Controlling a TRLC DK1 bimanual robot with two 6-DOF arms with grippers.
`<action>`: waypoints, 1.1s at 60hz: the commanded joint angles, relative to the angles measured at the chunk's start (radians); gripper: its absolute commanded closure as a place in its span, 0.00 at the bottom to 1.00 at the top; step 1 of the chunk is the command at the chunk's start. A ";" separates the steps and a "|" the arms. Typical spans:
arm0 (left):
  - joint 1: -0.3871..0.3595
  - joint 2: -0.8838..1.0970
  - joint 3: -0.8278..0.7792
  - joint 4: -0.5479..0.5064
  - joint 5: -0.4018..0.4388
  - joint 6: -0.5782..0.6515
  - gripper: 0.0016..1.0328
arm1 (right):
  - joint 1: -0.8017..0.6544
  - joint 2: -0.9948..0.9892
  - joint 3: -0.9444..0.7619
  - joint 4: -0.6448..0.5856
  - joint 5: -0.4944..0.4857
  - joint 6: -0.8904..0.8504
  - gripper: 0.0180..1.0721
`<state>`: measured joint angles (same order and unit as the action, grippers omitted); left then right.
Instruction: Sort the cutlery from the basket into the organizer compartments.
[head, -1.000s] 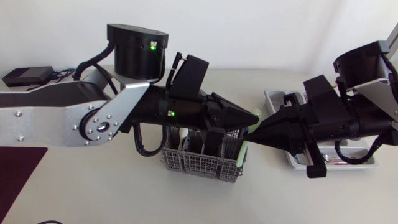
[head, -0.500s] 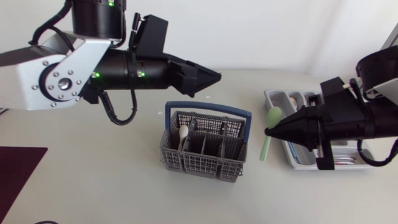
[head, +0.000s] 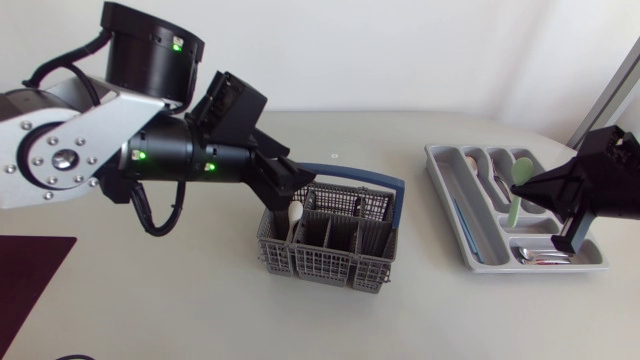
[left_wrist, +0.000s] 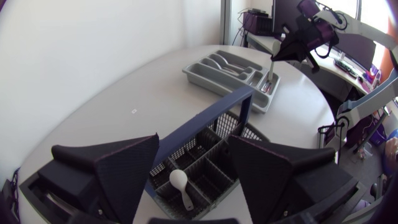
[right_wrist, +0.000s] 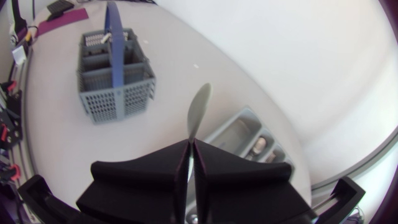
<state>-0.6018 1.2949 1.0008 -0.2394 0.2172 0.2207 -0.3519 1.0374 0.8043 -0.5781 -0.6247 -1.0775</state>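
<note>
The grey cutlery basket (head: 330, 240) with a blue handle stands mid-table, a white spoon (head: 295, 212) upright in its left part. My left gripper (head: 303, 180) hangs open and empty over that side. In the left wrist view its fingers straddle the blue handle (left_wrist: 205, 121), with the white spoon (left_wrist: 180, 183) below. At the right, my right gripper (head: 518, 188) is shut on a light green spoon (head: 513, 210) above the grey organizer (head: 440, 170). The right wrist view shows that green spoon (right_wrist: 199, 112) sticking out from between the closed fingers.
The organizer holds several pieces: spoons (head: 495, 178) in the far compartments and a utensil (head: 540, 258) in the near one. A dark maroon mat (head: 30, 270) lies at the table's front left. The basket (right_wrist: 115, 81) and organizer (right_wrist: 249, 134) stand well apart.
The left gripper let go of the green spoon, opened and swung back over the basket. The right gripper kept the spoon and carried it right, over the organizer.
</note>
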 joint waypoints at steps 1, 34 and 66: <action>-0.019 -0.019 -0.062 -0.012 -0.039 0.062 0.25 | -0.033 -0.019 -0.082 0.066 0.060 -0.045 0.95; -0.024 -0.032 -0.140 0.000 -0.113 0.109 0.25 | -0.260 0.250 -0.231 0.477 0.296 -0.228 0.95; -0.052 -0.045 -0.113 -0.051 -0.134 0.114 0.25 | -0.297 0.487 -0.243 0.690 0.367 -0.256 0.83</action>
<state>-0.6468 1.2739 0.8814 -0.2729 0.0940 0.3153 -0.6437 1.5047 0.5804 0.1127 -0.2642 -1.3136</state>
